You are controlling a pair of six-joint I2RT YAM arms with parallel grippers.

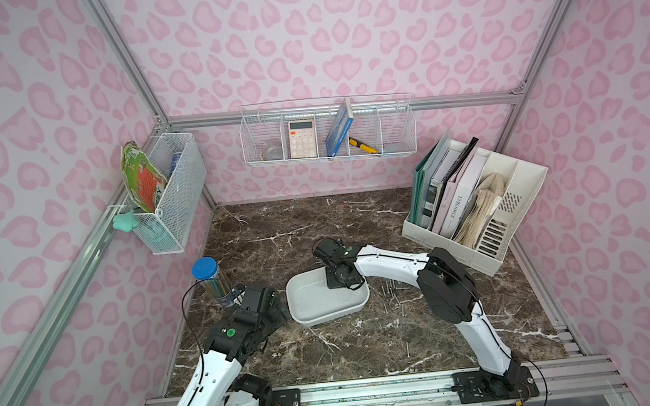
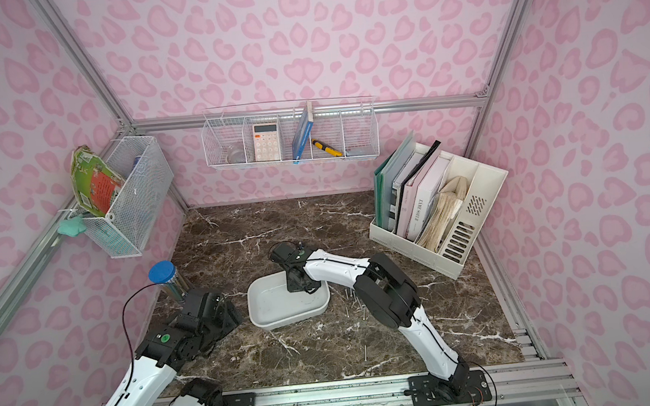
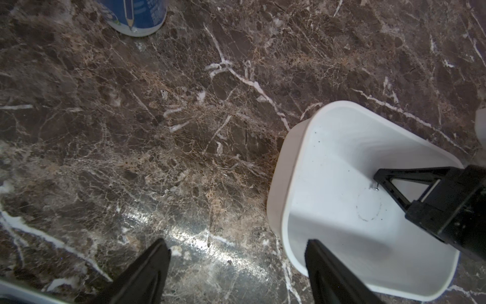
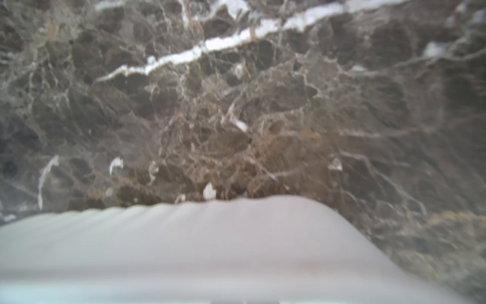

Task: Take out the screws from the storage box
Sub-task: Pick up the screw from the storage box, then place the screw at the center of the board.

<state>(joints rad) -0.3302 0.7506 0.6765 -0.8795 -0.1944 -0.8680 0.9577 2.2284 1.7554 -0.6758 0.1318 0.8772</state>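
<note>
Pink leopard-print walls [image 1: 300, 33], brown marble tabletop [image 1: 277, 224].

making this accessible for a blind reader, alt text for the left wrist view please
The right gripper, shut, reaches into the white storage box with its tip at a tiny screw. The left gripper hangs open over the marble table.

storage box [image 1: 316, 305]: white, upright | screws [image 1: 394, 286]: scattered on tabletop beside it

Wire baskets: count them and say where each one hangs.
2. The mesh wire basket hangs on the left wall's rail, the long wire basket on the back wall's rail. No others show.
</note>
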